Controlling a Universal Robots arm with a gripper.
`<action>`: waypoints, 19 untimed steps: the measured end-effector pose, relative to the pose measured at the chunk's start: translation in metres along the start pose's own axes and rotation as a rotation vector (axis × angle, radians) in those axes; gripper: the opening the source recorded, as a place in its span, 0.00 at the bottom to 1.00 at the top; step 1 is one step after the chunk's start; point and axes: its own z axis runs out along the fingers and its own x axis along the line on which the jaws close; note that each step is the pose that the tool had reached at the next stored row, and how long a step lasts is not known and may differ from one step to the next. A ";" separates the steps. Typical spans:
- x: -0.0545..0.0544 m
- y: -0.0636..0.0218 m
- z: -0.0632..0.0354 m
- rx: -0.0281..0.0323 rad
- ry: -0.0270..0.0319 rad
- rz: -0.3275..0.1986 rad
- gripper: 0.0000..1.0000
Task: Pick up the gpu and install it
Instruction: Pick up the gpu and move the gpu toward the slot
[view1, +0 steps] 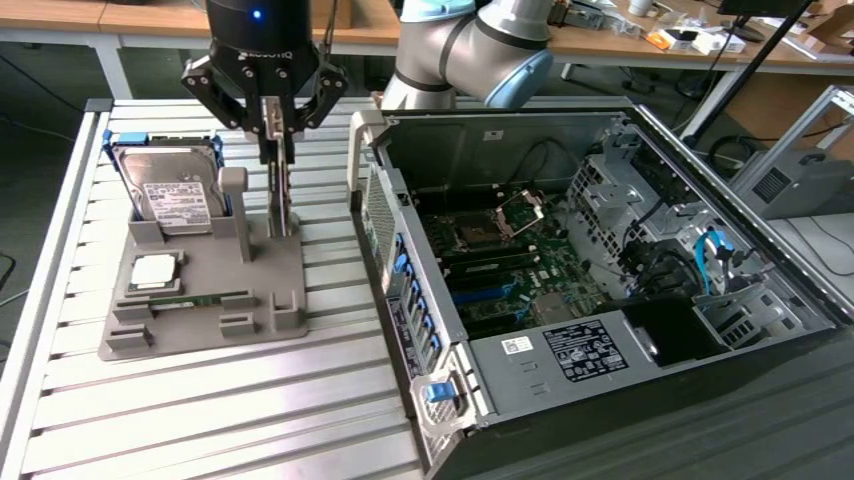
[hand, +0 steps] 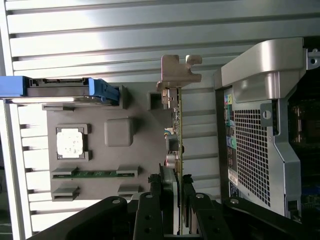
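The gpu (view1: 279, 195) is a thin dark card standing on edge in a slot of the grey holder (view1: 200, 325), its foot still down at the holder. In the wrist view the gpu (hand: 178, 125) shows edge-on, with its silvery bracket (hand: 177, 75) at the far end. My gripper (view1: 272, 135) comes down from above, and its two black fingers sit against either face of the card's top edge. The wrist view has the gripper (hand: 175, 197) shut on the card. The open computer case (view1: 601, 270) lies at the exterior view's right, its motherboard (view1: 494, 250) exposed.
The holder also carries a hard drive (view1: 174, 190) in a blue frame, a processor chip (view1: 154, 270) and a green memory stick (view1: 200, 298). The case wall (hand: 265, 125) stands close beside the card. A slatted metal table (view1: 200, 420) lies under everything.
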 end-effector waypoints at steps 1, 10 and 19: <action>0.000 0.0000 -0.0002 -0.0001 -0.0001 0.000 0.27; 0.000 0.0001 -0.0047 -0.0008 -0.0001 0.000 0.27; 0.000 0.0001 -0.0069 -0.0006 0.0002 0.000 0.27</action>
